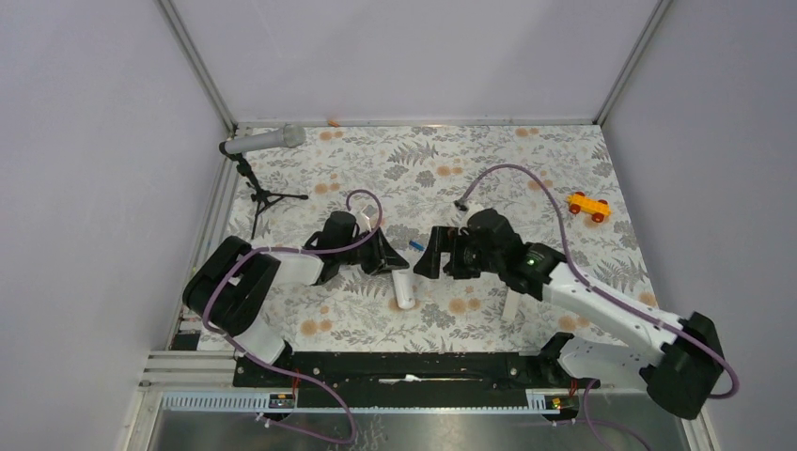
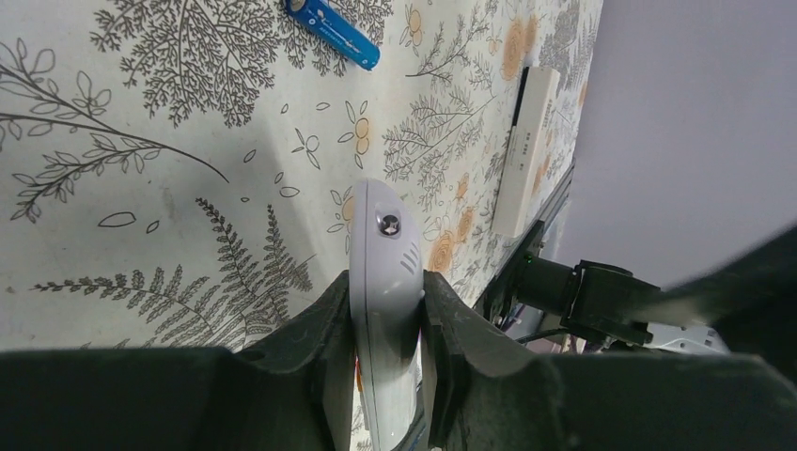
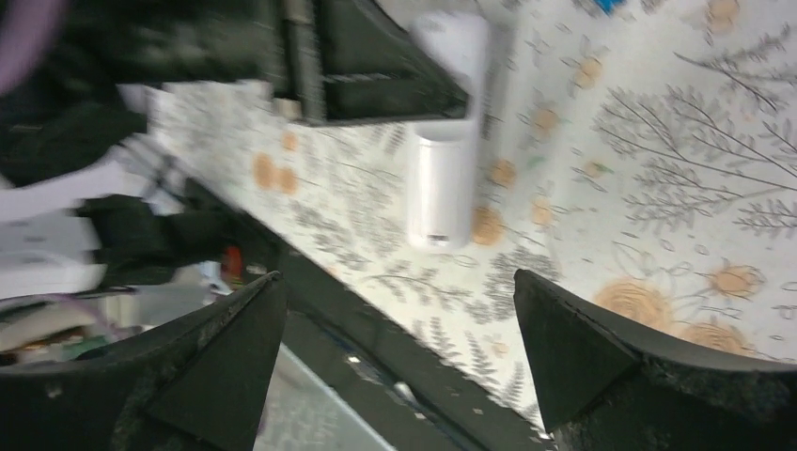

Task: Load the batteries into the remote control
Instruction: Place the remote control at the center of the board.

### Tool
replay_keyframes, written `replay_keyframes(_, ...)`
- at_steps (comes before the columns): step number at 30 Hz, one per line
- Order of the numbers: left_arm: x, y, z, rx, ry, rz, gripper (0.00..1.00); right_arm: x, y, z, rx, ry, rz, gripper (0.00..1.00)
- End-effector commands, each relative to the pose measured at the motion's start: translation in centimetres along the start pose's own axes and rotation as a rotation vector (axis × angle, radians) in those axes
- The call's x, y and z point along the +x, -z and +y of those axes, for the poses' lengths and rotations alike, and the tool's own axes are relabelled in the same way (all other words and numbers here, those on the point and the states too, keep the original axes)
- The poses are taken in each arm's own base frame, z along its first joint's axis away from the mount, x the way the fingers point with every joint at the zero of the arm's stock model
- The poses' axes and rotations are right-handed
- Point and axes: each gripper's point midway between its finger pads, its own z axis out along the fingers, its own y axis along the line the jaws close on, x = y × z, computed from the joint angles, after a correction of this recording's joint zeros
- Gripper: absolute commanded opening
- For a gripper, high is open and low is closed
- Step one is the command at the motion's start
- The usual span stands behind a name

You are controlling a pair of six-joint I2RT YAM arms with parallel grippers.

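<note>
My left gripper (image 1: 383, 256) (image 2: 385, 287) is shut on the white remote control (image 1: 405, 290) (image 2: 381, 249), gripping it edge-on low over the table. The remote also shows in the right wrist view (image 3: 439, 183). The blue battery (image 1: 414, 244) (image 2: 335, 30) lies on the cloth just beyond the remote, between the two grippers. My right gripper (image 1: 428, 261) (image 3: 395, 282) is open wide and empty, facing the remote from the right. The orange-brown battery is not clearly in view. Only a thin orange sliver (image 2: 358, 376) shows beside the remote between the left fingers.
A thin flat white strip (image 1: 512, 305) (image 2: 526, 141) lies right of the remote near the front rail. An orange toy car (image 1: 587, 207) sits at the back right. A microphone on a small tripod (image 1: 264, 142) stands at the back left. The black base rail (image 1: 404, 366) runs along the near edge.
</note>
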Motion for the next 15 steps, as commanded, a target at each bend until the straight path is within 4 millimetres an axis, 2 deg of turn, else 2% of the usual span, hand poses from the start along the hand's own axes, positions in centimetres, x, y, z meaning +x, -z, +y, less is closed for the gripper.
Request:
replay_keyframes(1,-1.4,-0.3,-2.5,0.119,-0.034,-0.066,0.04,4.0,-2.7,-4.3,0.103,0.112,0.156,0.96)
replay_keyframes(10,-1.2,-0.6,-2.9,0.142,0.031,-0.067,0.08,4.5,-7.2,-3.8,0.088,0.157,0.149,1.0)
replay_keyframes(15,-1.1,-0.7,-3.3,0.18,0.074,-0.065,0.08,5.1,-8.7,-3.3,0.071,0.151,0.168,1.0)
